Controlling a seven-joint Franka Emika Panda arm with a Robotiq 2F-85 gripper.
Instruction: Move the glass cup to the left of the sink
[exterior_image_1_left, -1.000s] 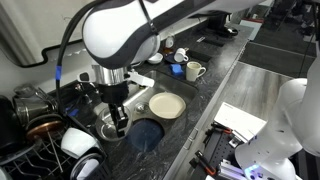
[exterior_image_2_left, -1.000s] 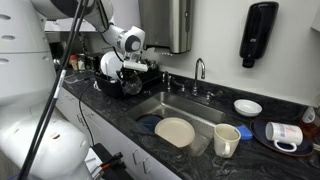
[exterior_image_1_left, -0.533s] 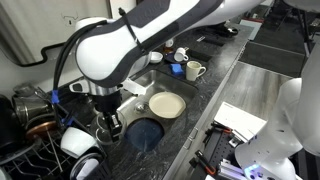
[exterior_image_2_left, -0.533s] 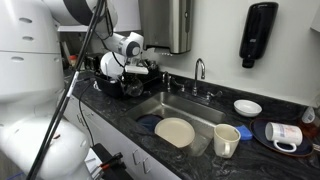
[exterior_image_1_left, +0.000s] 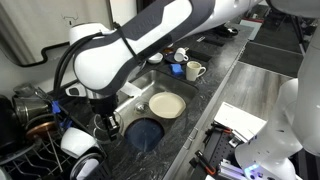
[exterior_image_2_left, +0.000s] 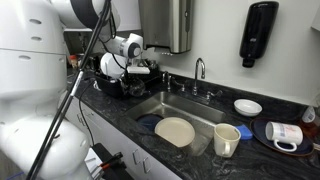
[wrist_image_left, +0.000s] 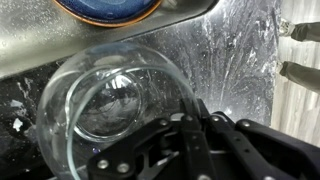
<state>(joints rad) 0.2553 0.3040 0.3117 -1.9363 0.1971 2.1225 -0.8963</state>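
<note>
A: The gripper (wrist_image_left: 190, 120): how is it set?

B: In the wrist view its black fingers are seen drawn close together on the right wall of the glass cup (wrist_image_left: 100, 100), so the cup appears to be pinched at its rim. The contact itself is partly hidden by the linkage.

A: And where is the glass cup found?

B: It is held mouth up just beside the steel edge of the sink (exterior_image_2_left: 185, 108), on the sink's left side. The shiny stone counter is seen beneath it, and its black speckled surface (wrist_image_left: 15, 120) is seen at the near left. Whether the base is touching that surface cannot be told.

A: How is the arm placed in the exterior views?

B: The gripper (exterior_image_1_left: 108, 124) is lowered between the basin and the dish rack (exterior_image_1_left: 35, 135), pointed down at a slight tilt. In an exterior view the wrist (exterior_image_2_left: 128, 45) is seen above the crowded rack, and the fingers are hidden there.

A: What is seen inside the sink?

B: A cream plate (exterior_image_2_left: 175, 131) is laid near the middle. A dark blue plate (exterior_image_1_left: 146, 134) is laid at the left end, near the gripper, and part of it is caught at the far edge of the wrist view.

A: And to the right?

B: A cream mug (exterior_image_2_left: 227, 139) is stood on the counter just to the right of the sink. The tap (exterior_image_2_left: 199, 68) is mounted behind the basin.
</note>
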